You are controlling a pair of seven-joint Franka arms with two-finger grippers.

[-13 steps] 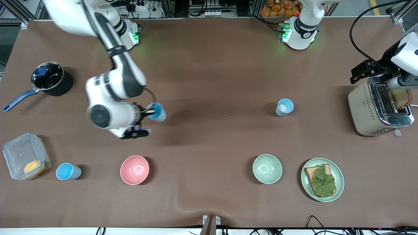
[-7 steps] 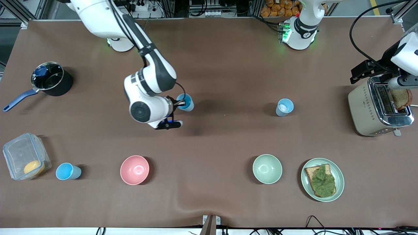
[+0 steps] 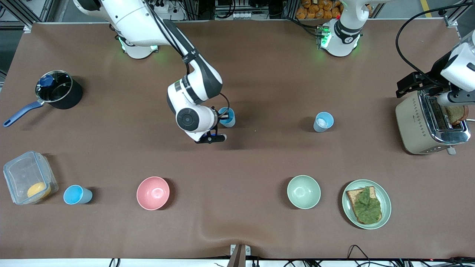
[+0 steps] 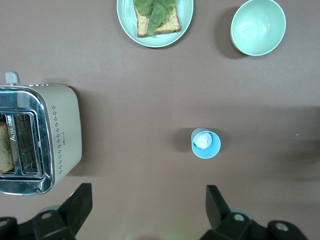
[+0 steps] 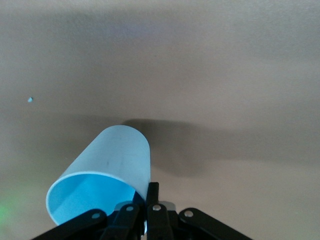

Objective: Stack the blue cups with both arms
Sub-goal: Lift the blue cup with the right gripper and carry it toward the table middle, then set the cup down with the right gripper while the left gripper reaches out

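Note:
My right gripper point(image 3: 222, 118) is shut on the rim of a bright sky-blue cup point(image 3: 228, 117), holding it tilted over the middle of the brown table. The right wrist view shows one finger inside that cup point(image 5: 107, 167) and one outside, with the gripper point(image 5: 148, 199) at its rim. A paler blue cup point(image 3: 323, 121) with a whitish inside stands upright toward the left arm's end, and the left wrist view shows this cup point(image 4: 205, 144) too. A third blue cup point(image 3: 76, 195) stands near the front camera. My left gripper point(image 3: 448, 98) hangs open over the toaster, its jaws point(image 4: 147, 207) wide apart and empty.
A toaster point(image 3: 426, 122) holding a bread slice sits at the left arm's end. A green bowl point(image 3: 303, 191), a pink bowl point(image 3: 153, 193) and a plate point(image 3: 386, 193) with toast and lettuce lie nearer the camera. A black pot point(image 3: 59, 91) and a clear container point(image 3: 28, 178) stand at the right arm's end.
My right arm has carried the sky-blue cup across the table toward the paler cup. The left arm has barely moved.

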